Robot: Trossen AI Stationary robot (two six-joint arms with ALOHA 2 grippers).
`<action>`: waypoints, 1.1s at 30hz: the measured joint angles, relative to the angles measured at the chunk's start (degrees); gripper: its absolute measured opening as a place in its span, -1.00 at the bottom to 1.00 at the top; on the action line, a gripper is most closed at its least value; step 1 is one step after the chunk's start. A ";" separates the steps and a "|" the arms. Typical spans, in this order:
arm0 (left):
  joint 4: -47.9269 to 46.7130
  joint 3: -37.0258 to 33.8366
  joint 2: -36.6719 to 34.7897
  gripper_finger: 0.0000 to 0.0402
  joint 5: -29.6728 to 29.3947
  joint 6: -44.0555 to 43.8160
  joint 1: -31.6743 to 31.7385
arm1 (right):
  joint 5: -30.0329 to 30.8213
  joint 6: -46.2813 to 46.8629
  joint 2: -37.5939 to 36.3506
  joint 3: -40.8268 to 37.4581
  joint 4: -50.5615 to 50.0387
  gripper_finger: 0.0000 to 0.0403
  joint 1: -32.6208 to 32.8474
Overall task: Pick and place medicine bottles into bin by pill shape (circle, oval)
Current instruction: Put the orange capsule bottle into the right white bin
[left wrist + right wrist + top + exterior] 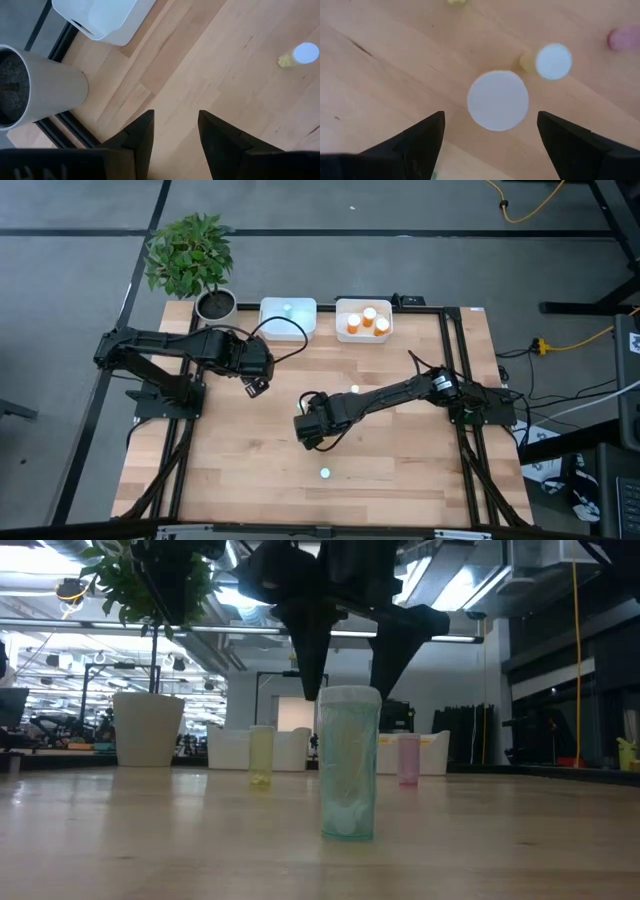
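Note:
My right gripper (308, 438) hangs open over the middle of the table, pointing down. In the right wrist view a round white cap (498, 100) lies below and between its fingers (490, 117). In the low view the fingers (348, 680) hang behind a pale green medicine bottle (350, 762), which stands upright on its base; they touch nothing. Another white-capped bottle (553, 61) stands close by. My left gripper (255, 387) waits open above the table's far left part, nothing between its fingers (175, 115).
At the far edge, a white bin (263, 320) holds a bluish bottle and a second bin (338, 320) holds three orange ones. A potted plant (215, 305) stands far left. Loose bottles stand on the wood: one near the front (325, 473), one mid-table (354, 389), a yellow one (262, 755) and a pink one (408, 758).

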 joint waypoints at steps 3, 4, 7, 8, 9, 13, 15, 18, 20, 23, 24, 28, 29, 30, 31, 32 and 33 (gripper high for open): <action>0.08 0.00 0.00 -0.27 0.00 0.00 0.00 | -0.04 -0.03 0.41 0.00 0.03 0.59 -0.11; 0.07 0.00 -0.01 -0.27 0.00 0.00 -0.02 | -0.04 -0.04 0.57 0.00 0.03 0.59 -0.12; 0.11 0.00 0.00 -0.27 0.00 0.00 -0.02 | 0.02 -0.04 0.80 0.00 0.02 0.59 -0.21; 0.13 0.00 0.00 -0.27 0.00 0.00 -0.02 | 0.03 -0.05 0.84 0.00 -0.01 0.59 -0.32; 0.15 0.00 0.00 -0.27 0.02 0.00 -0.02 | 0.02 -0.12 0.94 0.00 -0.11 0.59 -0.46; 0.15 0.00 0.00 -0.27 0.02 0.00 0.00 | 0.04 -0.39 2.49 0.00 0.18 0.59 -0.61; 0.17 0.00 0.00 -0.27 0.02 0.02 -0.01 | -0.03 -0.44 2.94 0.00 0.55 0.59 -0.62; 0.17 0.00 -0.01 -0.27 0.01 0.01 -0.01 | -0.18 -0.48 3.32 0.00 0.97 0.59 -0.59; 0.17 0.00 0.00 -0.27 0.02 0.02 -0.02 | 0.03 -0.28 3.32 0.00 0.95 0.59 -0.56; 0.17 0.00 -0.02 -0.27 0.02 0.02 0.00 | -0.10 -0.24 3.32 0.00 0.92 0.57 -0.73; 0.17 0.00 0.00 -0.27 0.01 0.02 0.00 | -0.38 -0.26 3.32 0.00 0.92 0.56 -0.77; 0.17 0.00 0.00 -0.27 0.02 0.02 -0.01 | -1.18 -0.06 3.56 0.00 1.02 0.45 -0.81; 0.18 0.00 -0.01 -0.27 0.02 0.02 0.00 | -1.27 -0.07 3.63 0.00 0.99 0.42 -0.78; 0.17 0.00 0.00 -0.27 0.02 0.02 -0.01 | -1.37 -0.07 3.63 0.00 1.00 0.38 -0.77; 0.17 0.00 0.00 -0.27 0.02 0.02 -0.01 | -1.40 -0.07 3.63 0.00 1.00 0.34 -0.77; 0.17 0.00 0.00 -0.27 0.02 0.02 0.00 | -1.40 -0.07 3.63 0.00 1.00 0.30 -0.77; 0.17 0.00 0.00 -0.27 0.02 0.02 0.00 | -1.42 -0.09 3.63 0.00 0.98 0.26 -0.74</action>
